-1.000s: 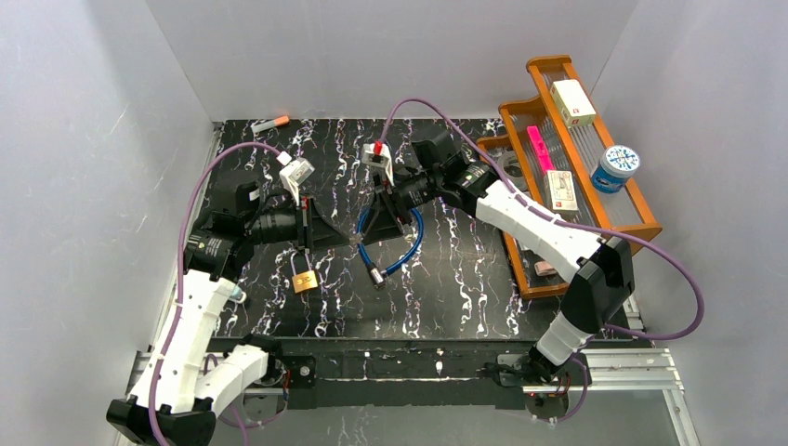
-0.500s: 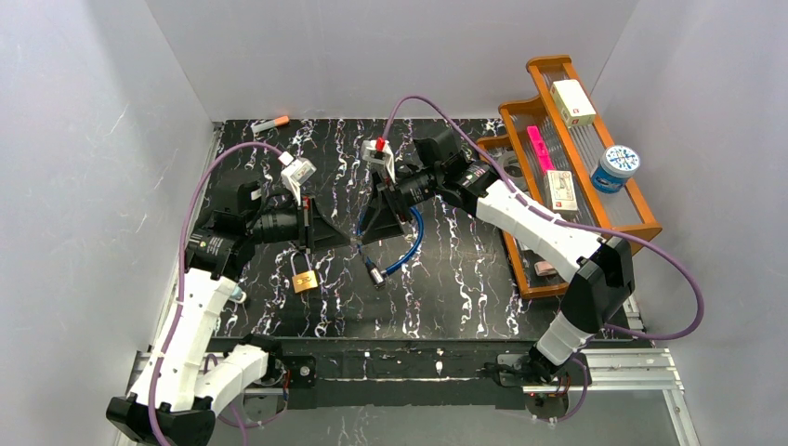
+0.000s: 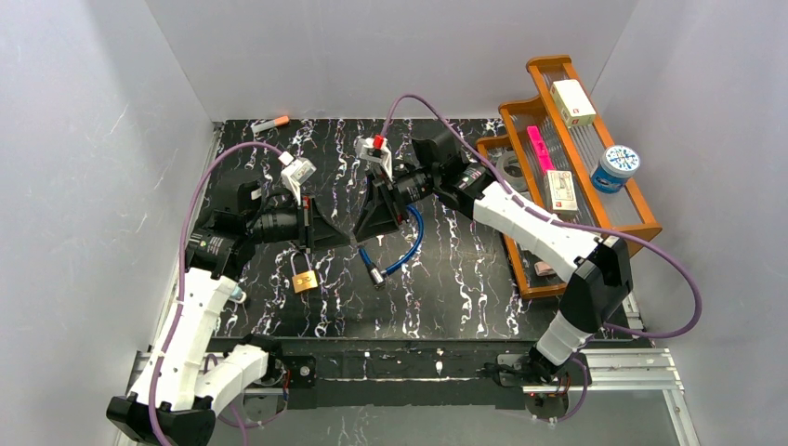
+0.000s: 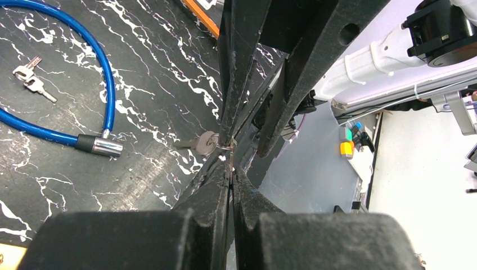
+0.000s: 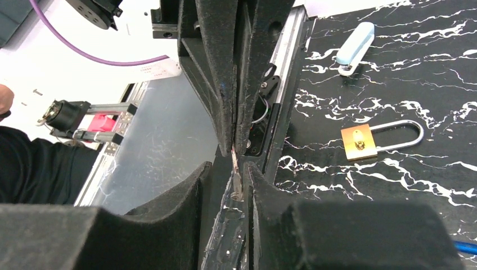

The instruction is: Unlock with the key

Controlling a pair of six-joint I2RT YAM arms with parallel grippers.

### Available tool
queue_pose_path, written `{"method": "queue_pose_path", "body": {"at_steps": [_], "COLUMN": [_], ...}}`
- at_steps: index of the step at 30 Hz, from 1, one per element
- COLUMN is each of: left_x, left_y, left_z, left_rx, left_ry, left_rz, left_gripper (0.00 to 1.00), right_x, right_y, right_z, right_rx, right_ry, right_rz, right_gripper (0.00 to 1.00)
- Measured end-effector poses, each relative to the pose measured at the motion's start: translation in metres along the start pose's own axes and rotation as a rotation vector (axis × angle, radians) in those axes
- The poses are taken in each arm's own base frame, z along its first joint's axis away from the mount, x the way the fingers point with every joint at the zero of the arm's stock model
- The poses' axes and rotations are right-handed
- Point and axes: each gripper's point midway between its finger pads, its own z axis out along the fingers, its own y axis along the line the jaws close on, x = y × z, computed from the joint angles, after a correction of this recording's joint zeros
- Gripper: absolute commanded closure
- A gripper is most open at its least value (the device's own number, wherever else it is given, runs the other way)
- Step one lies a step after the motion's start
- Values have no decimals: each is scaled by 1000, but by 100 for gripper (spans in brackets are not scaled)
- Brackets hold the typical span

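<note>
A brass padlock (image 3: 304, 277) lies on the black marbled table in front of the left arm; it also shows in the right wrist view (image 5: 379, 139). My left gripper (image 3: 349, 240) is shut on the blade of a small silver key (image 4: 205, 142), held above the table. My right gripper (image 3: 359, 232) faces it tip to tip. Its fingers (image 5: 188, 197) are open with a narrow gap, and the key (image 5: 237, 175) hangs in that gap, close to the right-hand finger. In the top view the key is hidden by the fingers.
A blue cable lock (image 3: 409, 243) lies under the right gripper, its metal end (image 4: 107, 147) toward the front, with spare keys (image 4: 32, 83) inside its loop. An orange wooden rack (image 3: 595, 223) with boxes stands at the right. A pale blue item (image 5: 354, 40) lies near the left arm.
My right gripper has moved left toward the left gripper's tips, so its open fingers now straddle the key. The left arm and the padlock have not moved.
</note>
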Motion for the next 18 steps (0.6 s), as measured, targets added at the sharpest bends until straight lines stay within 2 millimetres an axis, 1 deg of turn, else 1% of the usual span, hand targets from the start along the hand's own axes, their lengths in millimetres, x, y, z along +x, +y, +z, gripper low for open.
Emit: {"method": "queue_pose_path", "body": {"at_steps": [3,6,7,9,11,14,17,18], "left_x": [0,1,1,1,1,2,4,4], "left_y": [0,0,0,0,0,0,1,1], "left_z": [0,0,0,0,0,0,0,0], "left_rx": [1,1,2,2,3,0,-4,-4], "left_ry": [2,3,3,4,4,8,14,14], "left_rz": [3,8,9,13,14,14,10,10], "left_gripper": [100,100,100,100,100,100,100,100], "right_x": [3,8,10,15,20,26,27,26], "right_y": [2,3,2,0,-4,-10,-8,-8], "right_z": [1,1,1,1,2,3,5,5], "right_rx": [-13,-16,-15,-14,-12,-11,-17,-18], "right_ry": [8,22,27,39,54,70,76,76], "right_rz": [-7,3,5,18,31,50,47,41], "right_gripper": [65,71,71,69,69,77,90,96]}}
